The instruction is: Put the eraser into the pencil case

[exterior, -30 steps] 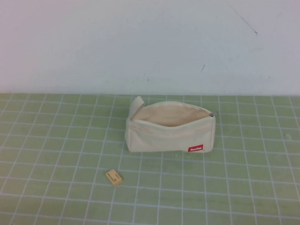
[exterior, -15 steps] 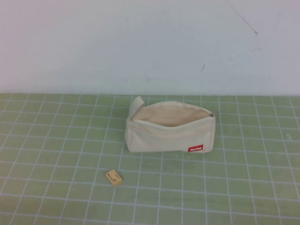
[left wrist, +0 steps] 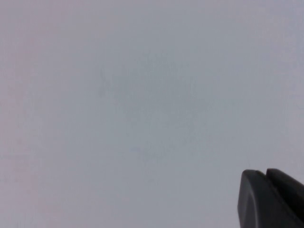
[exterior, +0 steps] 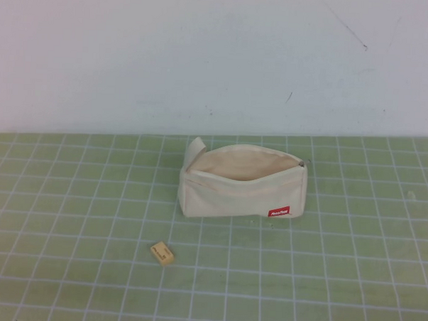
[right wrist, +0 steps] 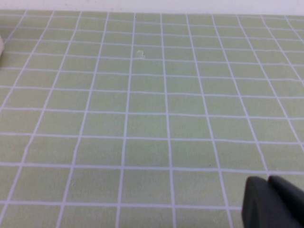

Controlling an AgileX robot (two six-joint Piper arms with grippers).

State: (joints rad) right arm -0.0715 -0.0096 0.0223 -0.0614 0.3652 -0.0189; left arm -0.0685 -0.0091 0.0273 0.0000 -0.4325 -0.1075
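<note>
Open cream pencil case [exterior: 243, 182] upright, tiny tan eraser [exterior: 162, 253] flat nearby, front-left, apart.

Pencil case [exterior: 243, 182], eraser [exterior: 162, 253] on gridded mat [exterior: 351, 280]

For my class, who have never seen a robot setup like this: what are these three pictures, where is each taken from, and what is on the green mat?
A two-armed table robot took them. The wide picture comes from a raised camera looking down at a green grid mat. On it stands the pencil case, a cream pouch with its zip open, and nearer the camera lies the tiny tan eraser, apart from the pouch. The other two come from cameras on the wrists. Each shows only a dark corner of its claw: the left claw faces a blank pale surface, the right claw hangs over bare mat. Neither arm appears in the wide picture, and nothing is seen held.
</note>
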